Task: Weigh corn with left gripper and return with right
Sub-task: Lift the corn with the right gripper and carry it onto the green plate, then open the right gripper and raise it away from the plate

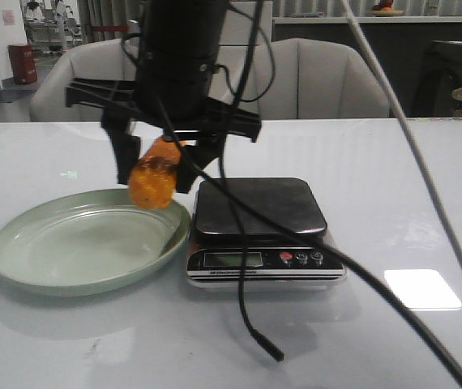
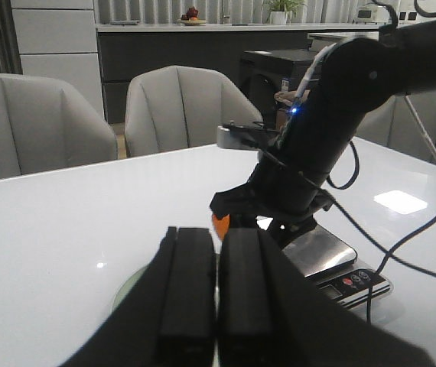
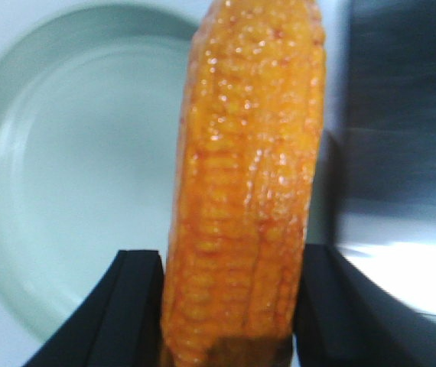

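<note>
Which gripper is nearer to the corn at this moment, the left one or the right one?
The right. The right gripper holds the corn between its fingers, above the edge of the plate beside the scale. The left gripper is shut and empty, away from the corn.

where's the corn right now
In the front view the corn hangs in the air, clamped in the right gripper, above the right rim of the green plate and just left of the scale.

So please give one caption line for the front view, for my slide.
Right gripper holds the corn above the green plate's rim, beside the kitchen scale.
</note>
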`<control>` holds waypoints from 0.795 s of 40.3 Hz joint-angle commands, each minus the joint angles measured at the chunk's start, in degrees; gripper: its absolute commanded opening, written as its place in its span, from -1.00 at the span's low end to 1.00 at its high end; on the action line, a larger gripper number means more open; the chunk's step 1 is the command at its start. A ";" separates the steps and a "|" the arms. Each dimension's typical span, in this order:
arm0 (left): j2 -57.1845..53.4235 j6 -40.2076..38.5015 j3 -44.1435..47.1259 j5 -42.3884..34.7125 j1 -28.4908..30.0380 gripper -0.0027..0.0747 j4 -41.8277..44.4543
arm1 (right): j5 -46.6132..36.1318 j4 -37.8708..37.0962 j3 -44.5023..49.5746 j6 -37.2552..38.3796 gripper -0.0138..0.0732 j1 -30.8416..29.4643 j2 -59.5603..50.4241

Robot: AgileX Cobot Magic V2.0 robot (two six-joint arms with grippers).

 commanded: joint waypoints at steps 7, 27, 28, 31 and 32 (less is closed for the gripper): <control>-0.94 0.11 -1.51 -4.39 -0.06 -0.59 0.54 | -5.26 4.25 -4.79 -0.86 -0.15 3.02 2.62; -0.94 0.11 -1.51 -4.39 -0.06 -0.59 0.54 | -2.31 4.30 -12.25 -0.87 0.71 2.83 6.46; -0.94 0.11 -1.51 -4.39 -0.06 -0.59 0.54 | -1.44 4.27 -12.89 -1.17 0.71 2.55 6.46; -0.94 0.11 -1.51 -4.39 -0.06 -0.59 0.54 | 2.02 4.27 -15.15 -3.98 0.71 1.96 6.14; -0.94 0.11 -1.51 -4.39 -0.06 -0.59 0.54 | 3.58 4.27 -16.01 -5.76 0.71 1.73 6.07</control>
